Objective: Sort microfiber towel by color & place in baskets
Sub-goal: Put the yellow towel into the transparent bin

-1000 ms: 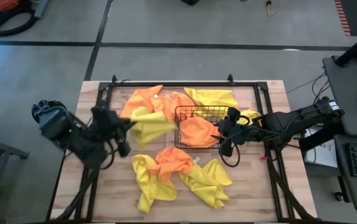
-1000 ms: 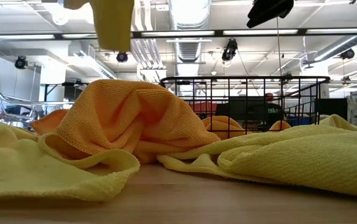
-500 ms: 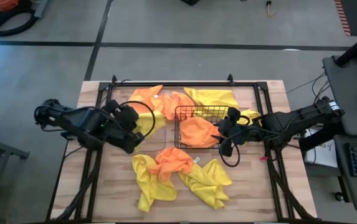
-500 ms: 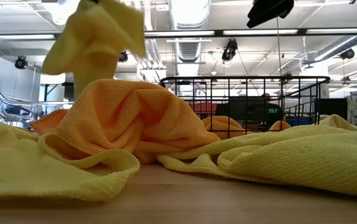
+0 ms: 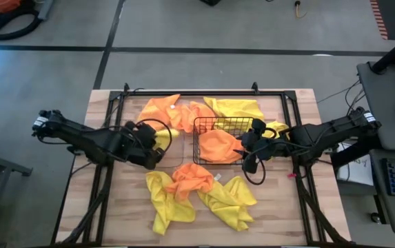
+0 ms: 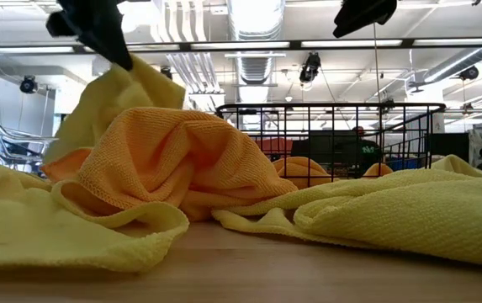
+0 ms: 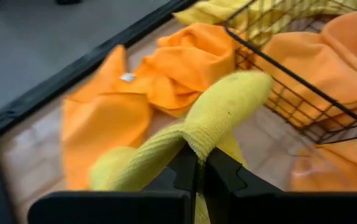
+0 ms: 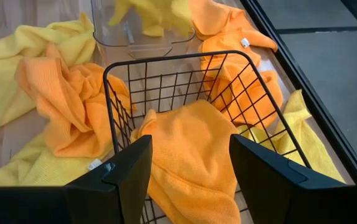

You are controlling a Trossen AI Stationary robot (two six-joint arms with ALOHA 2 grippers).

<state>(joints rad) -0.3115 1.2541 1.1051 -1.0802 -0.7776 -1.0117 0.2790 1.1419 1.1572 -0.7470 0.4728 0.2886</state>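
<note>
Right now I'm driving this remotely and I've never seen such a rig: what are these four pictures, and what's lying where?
You are looking at two dark robot arms at a wooden table. One picture is taken from overhead, one from table height, and one from each arm's wrist.

The left gripper is shut on a yellow towel, holding it over the clear plastic basket, which sits left of the black wire basket. The right gripper is open and waits at the wire basket's right side. That basket holds an orange towel.

More towels, yellow and orange, lie loose on the table: some behind the baskets, and a heap in front with an orange one on top of yellow ones.
</note>
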